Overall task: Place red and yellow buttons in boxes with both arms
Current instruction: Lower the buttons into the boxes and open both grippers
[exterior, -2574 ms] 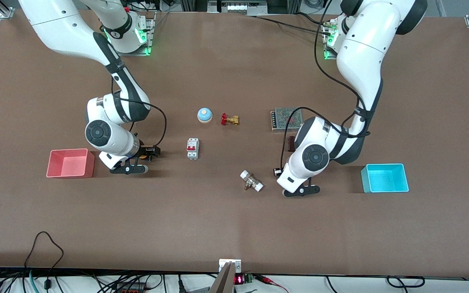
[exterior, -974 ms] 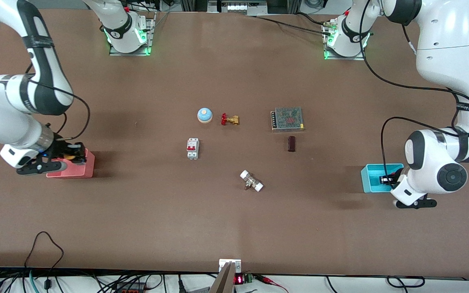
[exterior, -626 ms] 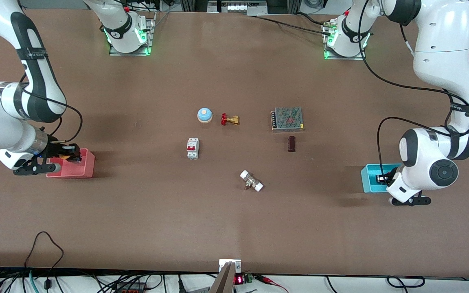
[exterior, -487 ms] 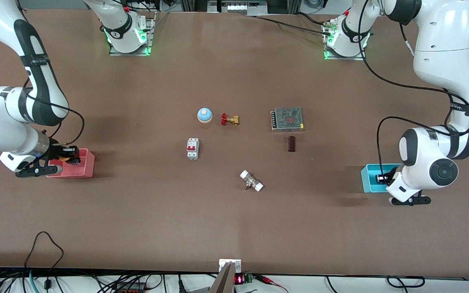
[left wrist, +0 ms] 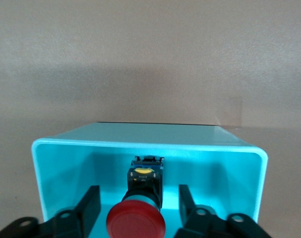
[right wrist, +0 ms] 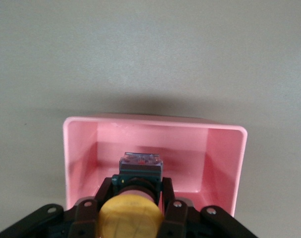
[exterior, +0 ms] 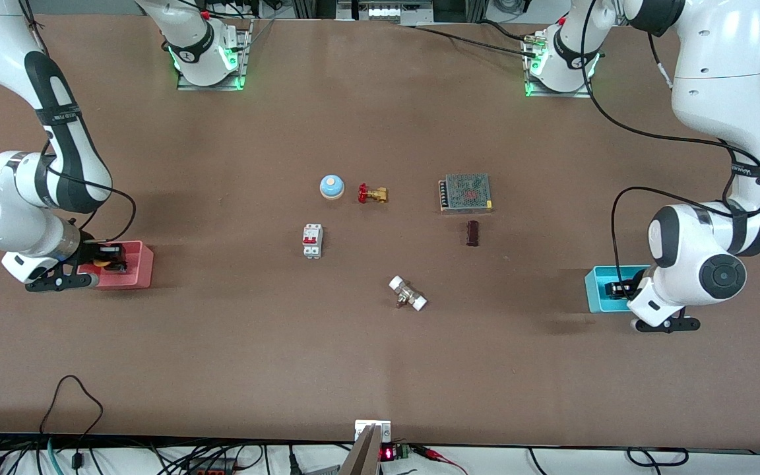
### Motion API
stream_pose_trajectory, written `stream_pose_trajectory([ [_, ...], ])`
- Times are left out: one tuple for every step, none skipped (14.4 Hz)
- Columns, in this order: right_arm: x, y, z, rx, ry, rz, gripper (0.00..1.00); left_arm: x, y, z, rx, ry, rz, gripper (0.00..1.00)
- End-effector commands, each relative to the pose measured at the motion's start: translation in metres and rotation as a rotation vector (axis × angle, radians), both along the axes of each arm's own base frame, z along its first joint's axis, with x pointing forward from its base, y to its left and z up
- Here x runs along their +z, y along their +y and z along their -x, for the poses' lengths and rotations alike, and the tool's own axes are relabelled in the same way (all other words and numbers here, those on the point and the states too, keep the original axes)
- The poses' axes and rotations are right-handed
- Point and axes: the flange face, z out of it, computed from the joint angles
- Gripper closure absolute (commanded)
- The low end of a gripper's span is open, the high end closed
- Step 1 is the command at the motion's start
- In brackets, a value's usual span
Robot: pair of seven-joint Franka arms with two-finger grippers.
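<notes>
The red button (left wrist: 136, 225) lies inside the cyan box (left wrist: 140, 144), cap toward the wrist camera. My left gripper (left wrist: 139, 192) is open in the box, with its fingers (left wrist: 90, 204) apart from the button on both sides. From the front, the left gripper (exterior: 617, 289) is at the cyan box (exterior: 599, 293). My right gripper (right wrist: 137, 184) is shut on the black body of the yellow button (right wrist: 129, 218) and holds it in the pink-red box (right wrist: 155, 122). From the front, the right gripper (exterior: 111, 257) and yellow button (exterior: 98, 263) are at the pink-red box (exterior: 137, 269).
Mid-table are a blue dome bell (exterior: 332, 187), a brass valve with red handle (exterior: 372, 194), a white circuit breaker (exterior: 313, 241), a meshed power supply (exterior: 465, 192), a dark brown block (exterior: 472, 233) and a white-ended fitting (exterior: 408, 293).
Both arms swung outward from the table's middle to the boxes, each carrying a button. In the last half second the right gripper dropped slightly into the pink-red box; the left arm barely moved.
</notes>
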Motion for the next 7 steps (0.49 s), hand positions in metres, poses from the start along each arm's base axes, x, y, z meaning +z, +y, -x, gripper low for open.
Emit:
stream_pose_trajectory([
  [-0.012,-0.005,-0.002,-0.001,-0.004,0.004,0.99,0.035,-0.001,0.003,-0.023,-0.013,0.019,0.00],
  [-0.013,-0.005,-0.001,-0.001,-0.003,0.003,0.97,0.053,-0.002,0.003,-0.023,-0.014,0.020,0.00],
  [-0.012,-0.005,-0.002,-0.001,-0.004,0.004,0.93,0.074,-0.004,0.004,-0.025,-0.023,0.023,0.00],
  [-0.013,-0.005,-0.002,-0.001,-0.005,0.003,0.84,0.096,-0.005,0.003,-0.028,-0.038,0.021,0.00],
  [-0.013,-0.005,-0.002,0.000,-0.004,0.004,0.75,0.118,-0.010,0.003,-0.036,-0.036,0.019,0.00],
  [-0.013,-0.005,-0.002,0.000,-0.006,0.004,0.67,0.140,-0.014,0.002,-0.042,-0.032,0.021,0.00],
  [-0.013,-0.005,-0.002,0.001,-0.009,0.005,0.54,0.164,-0.022,0.000,-0.050,-0.020,0.023,0.00],
])
